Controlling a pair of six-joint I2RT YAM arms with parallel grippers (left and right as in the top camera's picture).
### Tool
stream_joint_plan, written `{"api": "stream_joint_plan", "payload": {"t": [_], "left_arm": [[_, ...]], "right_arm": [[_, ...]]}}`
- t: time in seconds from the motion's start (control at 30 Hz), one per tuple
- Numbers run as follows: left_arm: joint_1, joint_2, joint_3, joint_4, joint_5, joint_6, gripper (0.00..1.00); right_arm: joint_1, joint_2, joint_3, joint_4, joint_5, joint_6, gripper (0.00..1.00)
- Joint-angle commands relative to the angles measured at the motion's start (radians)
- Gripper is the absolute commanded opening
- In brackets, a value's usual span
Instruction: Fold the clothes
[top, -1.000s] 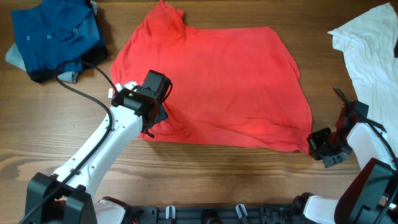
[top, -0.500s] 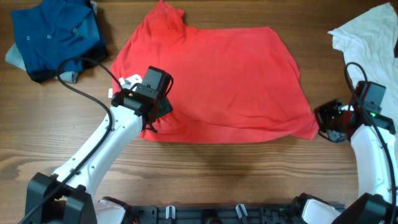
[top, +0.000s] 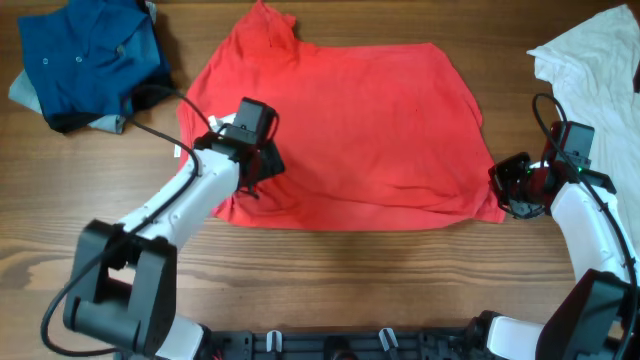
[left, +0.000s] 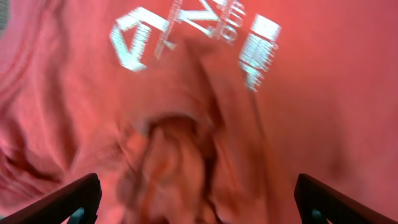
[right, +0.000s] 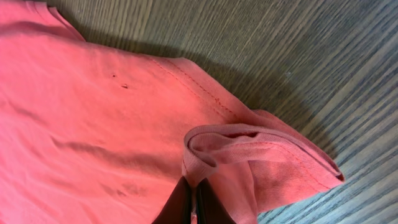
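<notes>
Pinching a corner of the red short-sleeved cotton T-shirt (top: 350, 130), the right gripper (right: 191, 199) seems to start a fold. The shirt lies spread on the brown wooden table (top: 400, 290). The left gripper (left: 199, 196) hangs wide apart above it, holding nothing. Next, I think, that corner must go across.

i note the red t-shirt (right: 93, 137) as matt, soft knit cloth, hem stitched, wrinkled above my right fingers (right: 177, 205); beyond them the table (right: 280, 50) is grained wood, low sheen.
</notes>
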Motion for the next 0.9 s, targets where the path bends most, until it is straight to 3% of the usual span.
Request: {"api": "stream_joint_plan", "payload": {"t": [0.0, 0.13, 0.27, 0.33, 0.4, 0.53, 0.7, 0.87], "left_arm": [[0.090, 0.016, 0.012, 0.045, 0.068, 0.134, 1.00], [0.158, 0.025, 0.011, 0.110, 0.187, 0.199, 0.99], [0.174, 0.077, 0.011, 0.157, 0.240, 0.229, 0.90], [0.174, 0.095, 0.012, 0.167, 0.251, 0.237, 0.78], [0.174, 0.097, 0.012, 0.176, 0.249, 0.237, 0.54], [0.174, 0.094, 0.013, 0.195, 0.242, 0.236, 0.23], [0.178, 0.067, 0.036, 0.188, 0.188, 0.236, 0.07], [0.255, 0.016, 0.045, 0.192, 0.166, 0.228, 0.04]], "right_arm": [[0.005, 0.012, 0.017, 0.001, 0.002, -0.032, 0.04], [0.005, 0.012, 0.017, -0.003, 0.002, -0.032, 0.04], [0.005, 0.012, 0.017, -0.015, 0.002, -0.032, 0.04], [0.005, 0.012, 0.017, -0.021, 0.002, -0.033, 0.04], [0.005, 0.012, 0.017, -0.026, 0.006, -0.033, 0.04], [0.005, 0.012, 0.017, -0.029, 0.013, -0.035, 0.05], [0.005, 0.012, 0.045, -0.022, 0.089, -0.111, 0.04], [0.004, 0.012, 0.119, -0.009, 0.090, -0.111, 0.04]]}}
